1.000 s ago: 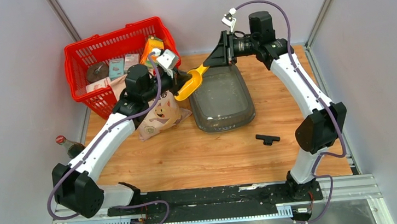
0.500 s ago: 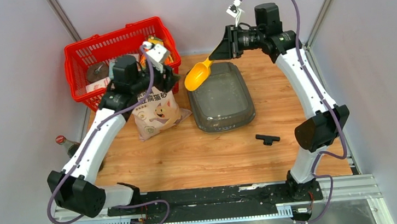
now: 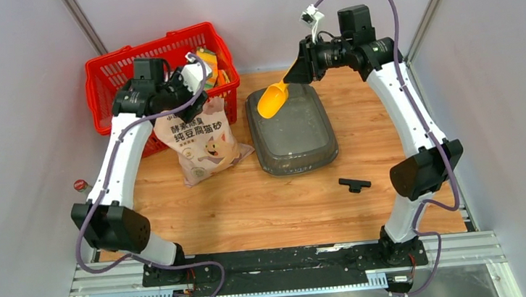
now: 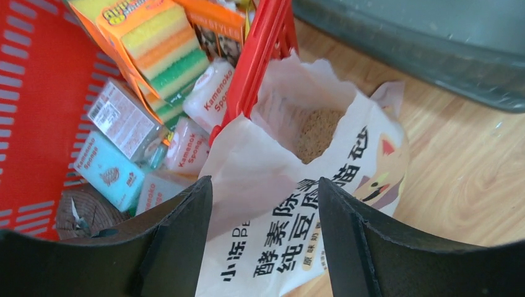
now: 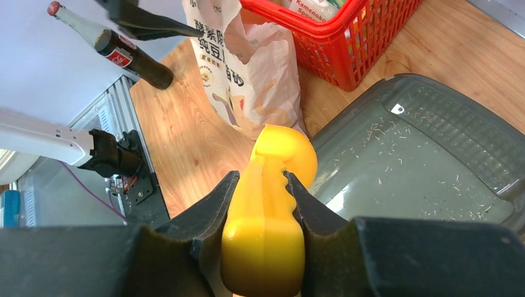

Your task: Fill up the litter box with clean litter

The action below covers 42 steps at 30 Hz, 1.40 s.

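Yellow scoop point(image 3: 272, 102) over litter box point(image 3: 317, 132); litter bag point(image 3: 201, 136) open beside it.
Right gripper point(image 5: 263, 179) clamped on the scoop's handle, bowl above the box's far-left corner. Left gripper point(image 4: 265, 185) spread wide, empty, above the bag's mouth, where clean litter point(image 4: 316, 131) shows. Box lies flat on the wooden table point(image 3: 250, 200), just right of the bag; few stray grains inside.
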### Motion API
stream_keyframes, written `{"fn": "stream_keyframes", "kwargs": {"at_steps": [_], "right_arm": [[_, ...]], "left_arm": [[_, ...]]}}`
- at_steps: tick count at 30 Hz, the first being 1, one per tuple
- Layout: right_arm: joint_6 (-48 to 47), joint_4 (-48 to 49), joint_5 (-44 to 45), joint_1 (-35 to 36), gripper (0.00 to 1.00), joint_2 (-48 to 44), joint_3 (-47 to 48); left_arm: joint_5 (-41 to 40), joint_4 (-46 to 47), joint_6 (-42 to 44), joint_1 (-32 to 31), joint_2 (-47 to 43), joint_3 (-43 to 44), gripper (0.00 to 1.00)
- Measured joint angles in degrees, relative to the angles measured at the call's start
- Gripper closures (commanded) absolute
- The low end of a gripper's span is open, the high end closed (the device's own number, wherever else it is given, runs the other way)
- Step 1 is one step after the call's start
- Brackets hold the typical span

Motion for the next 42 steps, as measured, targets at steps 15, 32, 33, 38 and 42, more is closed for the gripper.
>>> {"fn": "stream_keyframes", "kwargs": {"at_steps": [15,32,33,38,42], "right_arm": [[3.0,2.1,-3.1,0.0,1.00,-0.4,-3.0],[4.2,4.2,-2.5,0.9,1.00,-0.7,-4.6],[4.2,4.2,-2.5,0.9,1.00,-0.8,-5.0],[4.5,4.2,-2.0,1.1,1.00,-0.8,-5.5],[6.4,4.5,1.8,2.3,1.00,0.9,-0.7]], "left_arm": [[0.1,-13.3,9.9,2.5,7.3,17.0,0.28],[-9.4,-18.3,11.0,3.4,14.9,19.2,0.49],[-9.3,-18.7,10.8,3.4,14.9,19.2,0.54],[-8.3,-19.9,11.7,3.4,14.5,19.1,0.94],[-6.3,-21.2,12.6,3.4,11.8,16.1,1.00]]}}
